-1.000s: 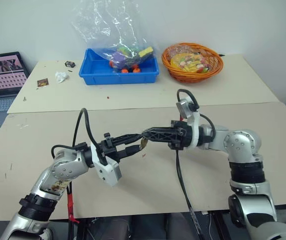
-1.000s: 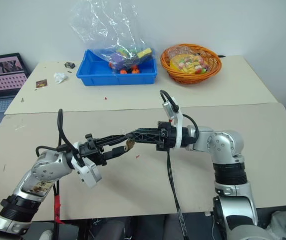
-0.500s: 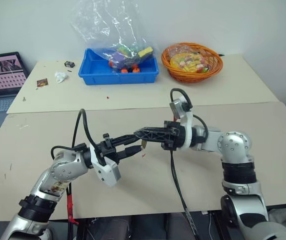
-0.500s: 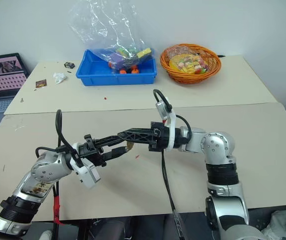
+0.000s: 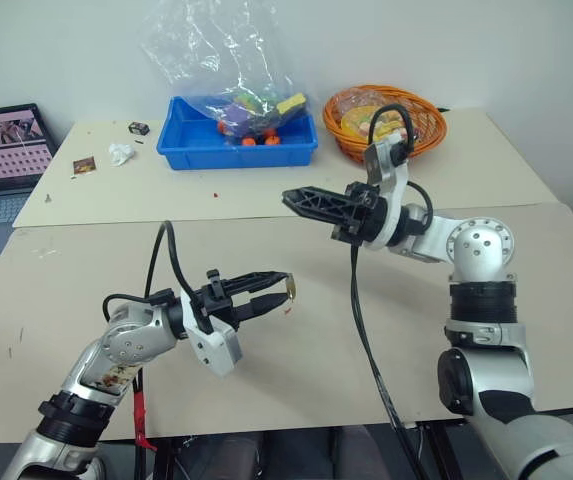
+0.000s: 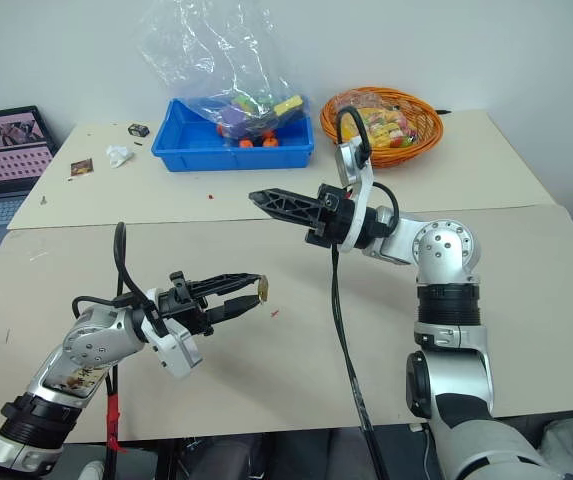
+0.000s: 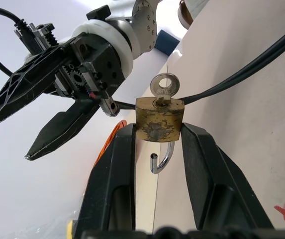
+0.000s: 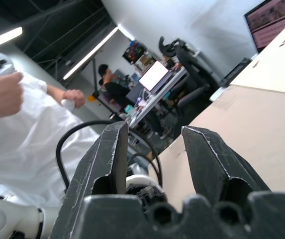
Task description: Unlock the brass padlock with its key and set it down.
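Note:
My left gripper (image 5: 280, 285) is shut on the brass padlock (image 7: 159, 119), pinching its small golden body between the two fingertips a little above the near table. The key (image 7: 164, 85) sticks out of the lock body, ring head outward. On the opposite side the thin silvery shackle (image 7: 164, 158) hangs as a hook with one end free of the body. My right gripper (image 6: 264, 204) hovers higher and farther back over the table, well apart from the padlock, pointing left. Its fingers (image 8: 107, 154) stand open with nothing between them.
A blue bin (image 5: 196, 150) holding a plastic bag of toys and an orange basket (image 5: 428, 133) of sweets stand on the far table. A laptop (image 5: 1, 150) sits at the far left. A black cable (image 5: 359, 310) hangs from my right wrist across the near table. People show in the right wrist view.
My right gripper has left the padlock and risen up and back, away from the left gripper. The key stays in the lock. The left gripper has kept still with the padlock.

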{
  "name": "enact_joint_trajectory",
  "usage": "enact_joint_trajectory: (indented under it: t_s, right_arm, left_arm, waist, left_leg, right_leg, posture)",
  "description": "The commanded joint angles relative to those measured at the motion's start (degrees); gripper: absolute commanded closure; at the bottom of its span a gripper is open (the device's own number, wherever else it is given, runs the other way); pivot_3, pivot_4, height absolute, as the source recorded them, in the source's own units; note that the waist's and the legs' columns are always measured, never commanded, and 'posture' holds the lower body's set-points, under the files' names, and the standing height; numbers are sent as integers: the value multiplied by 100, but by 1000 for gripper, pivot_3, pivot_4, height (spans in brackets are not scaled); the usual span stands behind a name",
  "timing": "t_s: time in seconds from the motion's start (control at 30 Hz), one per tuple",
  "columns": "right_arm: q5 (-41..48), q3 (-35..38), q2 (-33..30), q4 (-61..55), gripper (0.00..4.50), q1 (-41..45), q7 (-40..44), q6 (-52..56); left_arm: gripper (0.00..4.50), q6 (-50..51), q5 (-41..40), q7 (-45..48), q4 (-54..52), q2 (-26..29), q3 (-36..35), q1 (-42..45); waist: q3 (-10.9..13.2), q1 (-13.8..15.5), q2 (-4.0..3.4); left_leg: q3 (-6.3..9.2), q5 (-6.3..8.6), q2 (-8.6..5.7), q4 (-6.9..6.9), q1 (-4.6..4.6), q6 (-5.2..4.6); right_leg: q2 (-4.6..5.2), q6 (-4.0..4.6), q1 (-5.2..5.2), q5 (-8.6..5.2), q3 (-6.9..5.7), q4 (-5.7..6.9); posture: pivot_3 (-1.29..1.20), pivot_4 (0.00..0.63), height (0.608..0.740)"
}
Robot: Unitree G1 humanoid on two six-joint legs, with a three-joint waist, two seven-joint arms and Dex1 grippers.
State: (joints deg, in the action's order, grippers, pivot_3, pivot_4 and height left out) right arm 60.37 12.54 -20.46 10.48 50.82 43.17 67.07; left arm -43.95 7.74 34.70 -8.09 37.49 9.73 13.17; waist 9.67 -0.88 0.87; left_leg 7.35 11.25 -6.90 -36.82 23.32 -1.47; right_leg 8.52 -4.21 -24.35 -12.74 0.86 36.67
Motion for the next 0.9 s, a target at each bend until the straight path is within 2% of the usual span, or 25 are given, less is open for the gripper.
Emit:
enact_joint_trajectory:
  t_s: [0.03, 0.1, 0.2, 0.27, 0.4, 0.5, 0.73, 0.9]
  right_arm:
    - [-73, 428, -412, -1196, 2300, -214, -546, -270]
    - [114, 768, -568, -1934, 2300, -583, -1071, -206]
    - [977, 1359, -654, -2822, 2300, -1035, -2088, 65]
    - [1357, 1372, -809, -3653, 2300, -1475, -2668, 171]
    - [1345, 873, -986, -4879, 2300, -2271, -3812, 227]
    - [1481, 601, -941, -5226, 2300, -2521, -4345, 10]
    - [1363, -38, -918, -5358, 2300, -2426, -5039, -267]
    - [744, -1014, -825, -5495, 2300, -2292, -5179, -203]
  left_arm:
    - [3670, -74, -11, -97, -220, 10, -129, -107]
    - [3670, -34, 4, -122, -289, 4, -153, -203]
    - [3670, 27, 8, -128, -335, 33, -213, -281]
    - [3670, 138, 31, -129, -277, 57, -281, -274]
    - [3670, 855, 56, -279, -142, -66, -507, -239]
    - [3670, 1091, 172, -318, -306, -148, -498, -291]
    - [3670, 1459, 528, -411, -259, -259, -448, -142]
    - [3670, 2489, 1210, -575, -360, -628, -299, 243]
  waist:
    - [0, 23, 0]
    - [0, 22, 1]
    - [0, 26, 1]
    - [0, 23, 0]
    - [-1, -8, -1]
    - [-1, -7, 0]
    - [-1, 14, 0]
    - [-1, 14, 1]
  left_leg:
    - [0, 0, 0, 0, 2, 0]
    - [1, 3, 1, 1, 5, -2]
    - [0, 4, 1, 1, 9, -3]
    - [-1, 4, 1, 0, 6, -3]
    - [-7, 4, 19, 1, -7, -3]
    - [-11, 3, 22, 0, -7, -3]
    - [-13, 3, 21, 0, -7, -3]
    - [-14, 2, 21, 0, -9, -3]
  right_leg:
    - [0, 0, -1, 0, 0, -2]
    - [0, -1, -2, -1, -1, -5]
    - [3, -1, -2, -1, 1, -9]
    - [3, 0, -1, 0, 3, -5]
    - [-4, -4, 9, -4, 4, -4]
    - [-6, -39, 9, -25, 4, -3]
    - [-7, -5, 10, -4, 3, -5]
    - [-9, -12, 13, -8, 1, -5]
  posture:
    - [0, 150, 740]
    - [0, 150, 740]
    - [0, 150, 740]
    - [0, 150, 740]
    - [0, 150, 740]
    - [0, 150, 740]
    - [0, 150, 740]
    - [0, 150, 740]
